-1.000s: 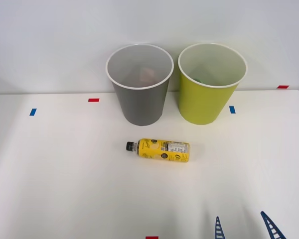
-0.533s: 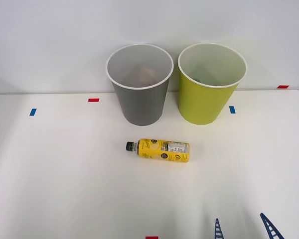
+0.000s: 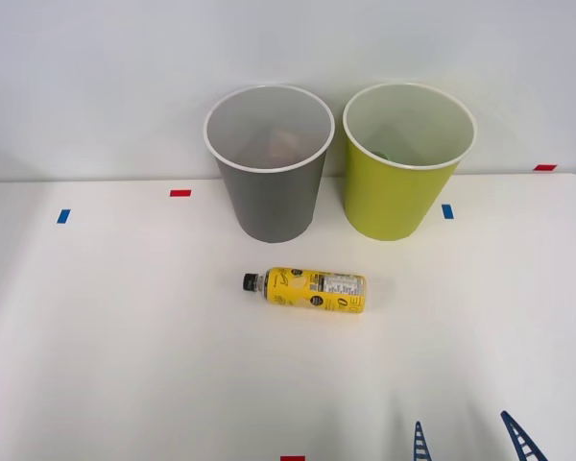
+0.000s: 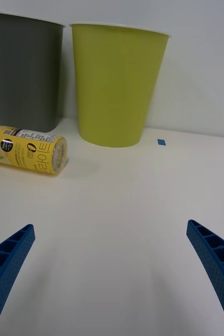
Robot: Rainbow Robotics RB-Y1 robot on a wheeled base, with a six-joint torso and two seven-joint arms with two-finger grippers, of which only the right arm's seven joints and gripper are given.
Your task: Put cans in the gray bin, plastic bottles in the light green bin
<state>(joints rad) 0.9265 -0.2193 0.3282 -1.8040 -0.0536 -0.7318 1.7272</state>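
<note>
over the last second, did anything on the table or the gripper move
Hardly anything. The right gripper drifted very slightly at the near edge of the front view, its fingers still open and holding nothing. The yellow bottle lies on its side in the same spot on the table, in front of the gray bin and the green bin, which have not moved.

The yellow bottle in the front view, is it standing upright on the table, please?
No, the yellow bottle lies on its side on the table, its black cap pointing toward the robot's left, in front of the gray bin.
</note>
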